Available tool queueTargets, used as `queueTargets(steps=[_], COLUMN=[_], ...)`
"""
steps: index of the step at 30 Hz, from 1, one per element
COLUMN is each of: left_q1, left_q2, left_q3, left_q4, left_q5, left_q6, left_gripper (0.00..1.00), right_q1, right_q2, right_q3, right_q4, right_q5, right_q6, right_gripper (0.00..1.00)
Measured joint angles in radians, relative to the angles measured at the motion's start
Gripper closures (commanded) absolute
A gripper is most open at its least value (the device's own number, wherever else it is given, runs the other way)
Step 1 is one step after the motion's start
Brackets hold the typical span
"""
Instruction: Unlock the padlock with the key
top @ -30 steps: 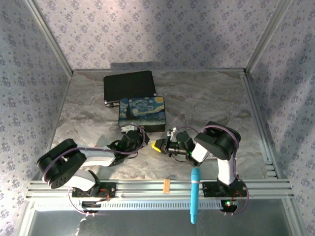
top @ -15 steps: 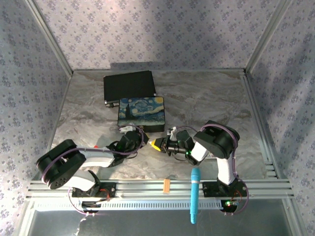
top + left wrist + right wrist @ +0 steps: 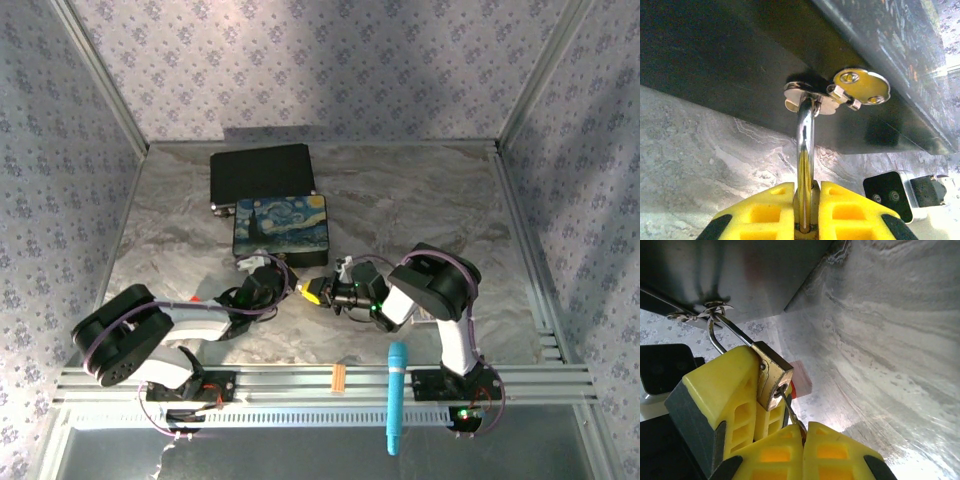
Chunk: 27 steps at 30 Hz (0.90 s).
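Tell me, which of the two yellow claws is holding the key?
The right gripper: the key runs from between its shut jaws up into the padlock. The left gripper clamps the padlock itself.

Yellow fingers (image 3: pixel 765 215) pinch a silver shackle (image 3: pixel 805 145) rising to the metal hasp (image 3: pixel 860 87) of a dark box (image 3: pixel 715 55) on the marbled surface (image 3: pixel 695 150).

No writing, number, brand or sign can be read anywhere. The padlock (image 3: pixel 773 379) shows no legible stamp on its brass body, and the box lid (image 3: pixel 281 224) carries a swirling starry-night painting without lettering that can be made out.
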Motion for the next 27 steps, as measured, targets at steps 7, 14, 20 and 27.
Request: queueTargets(steps=[7,14,20,27], left_q1=[0.001,0.001,0.001,0.001], left_q2=[0.008,0.008,0.019,0.020], left_q3=[0.000,0.000,0.000,0.002], left_q4=[0.005,0.008,0.019,0.026], left_q5=[-0.003,-0.032,-0.048,-0.037], left_q6=[-0.014,-0.023,-0.023,-0.030], left_gripper=[1.00,1.00,1.00,1.00], right_q1=[0.006,0.008,0.002,-0.024], right_q2=[0.000,0.000,0.021,0.043], right_q3=[0.011,0.040,0.054,0.053], right_q4=[-0.013,-0.026,-0.027,0.003], right_q5=[0.003,-0.007,-0.016,-0.060], right_q6=[0.025,0.044,0.045,0.026], right_gripper=[1.00,1.00,1.00,1.00])
